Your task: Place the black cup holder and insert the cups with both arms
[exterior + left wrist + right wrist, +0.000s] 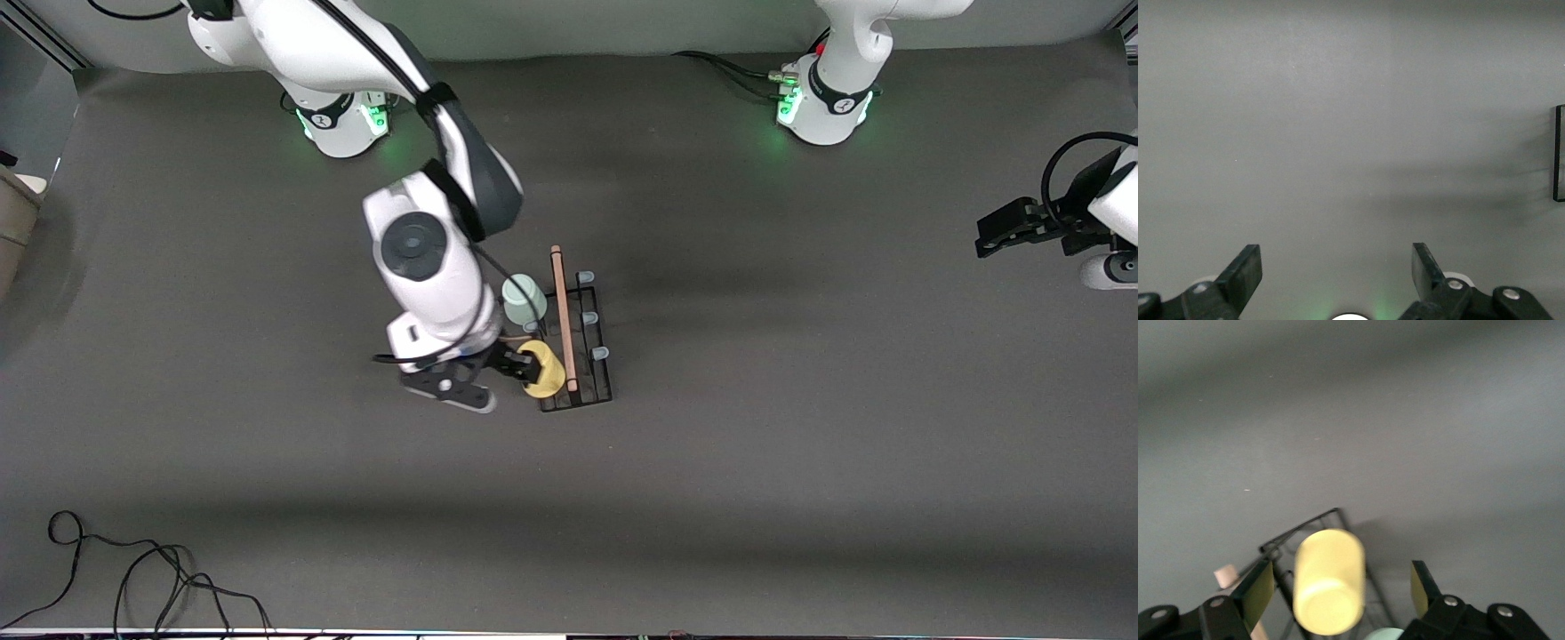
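1. A loose black cable (133, 573) lies at the lower left of the front view, on the grey table (800, 462), nearest the camera.
2. One black cup holder (578, 396) stands at the frame's centre, its wooden rod handle (563, 320) running along the top.
3. Two cups are on it, both in the row toward the right arm's end of the table: one yellow cup (545, 370) at the holder's nearer end and one pale green cup (524, 299) farther up the frame.
4. Three pale-capped pegs (587, 317) stand bare in the second row.
5. The right gripper (520, 366) is at the yellow cup. In the right wrist view its fingers (1258, 593) stand parted on each side of the cup with gaps showing, so nothing is gripped.
6. The right arm (427, 249) covers the holder's edge beside the yellow cup.
7. The left gripper (996, 233) waits at the right edge of the frame over bare table, fingers (1245, 273) spread wide and holding nothing.
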`<state>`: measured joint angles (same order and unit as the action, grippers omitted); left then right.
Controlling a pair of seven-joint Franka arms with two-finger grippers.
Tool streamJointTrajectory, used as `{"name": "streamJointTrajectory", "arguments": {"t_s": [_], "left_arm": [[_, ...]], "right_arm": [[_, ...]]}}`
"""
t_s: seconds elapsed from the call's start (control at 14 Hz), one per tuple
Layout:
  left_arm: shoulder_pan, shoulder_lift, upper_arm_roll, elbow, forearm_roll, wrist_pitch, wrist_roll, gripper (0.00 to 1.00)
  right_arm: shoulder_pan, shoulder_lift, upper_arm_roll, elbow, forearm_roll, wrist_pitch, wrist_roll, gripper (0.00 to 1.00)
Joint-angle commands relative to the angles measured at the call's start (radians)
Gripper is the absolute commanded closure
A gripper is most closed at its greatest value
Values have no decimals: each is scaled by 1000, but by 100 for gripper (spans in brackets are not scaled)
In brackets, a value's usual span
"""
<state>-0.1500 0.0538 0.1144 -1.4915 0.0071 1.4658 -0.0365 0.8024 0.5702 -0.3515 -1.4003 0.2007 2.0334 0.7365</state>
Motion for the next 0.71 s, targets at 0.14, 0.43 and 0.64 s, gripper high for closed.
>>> {"name": "streamJointTrajectory", "arguments": {"t_s": [0.14, 0.43, 0.64], "left_arm": [[1, -9, -4, -4, 2, 5, -13, 0], [1, -9, -4, -3, 2, 5, -13, 0], [1, -9, -2, -3, 2, 5, -13, 0]], "right_arm": [[-12, -176, -160, -8, -9, -287, -285, 8], [-9, -286, -340, -8, -10, -501, -506, 5], [-14, -334, -450, -11, 0, -597, -546, 1]]}}
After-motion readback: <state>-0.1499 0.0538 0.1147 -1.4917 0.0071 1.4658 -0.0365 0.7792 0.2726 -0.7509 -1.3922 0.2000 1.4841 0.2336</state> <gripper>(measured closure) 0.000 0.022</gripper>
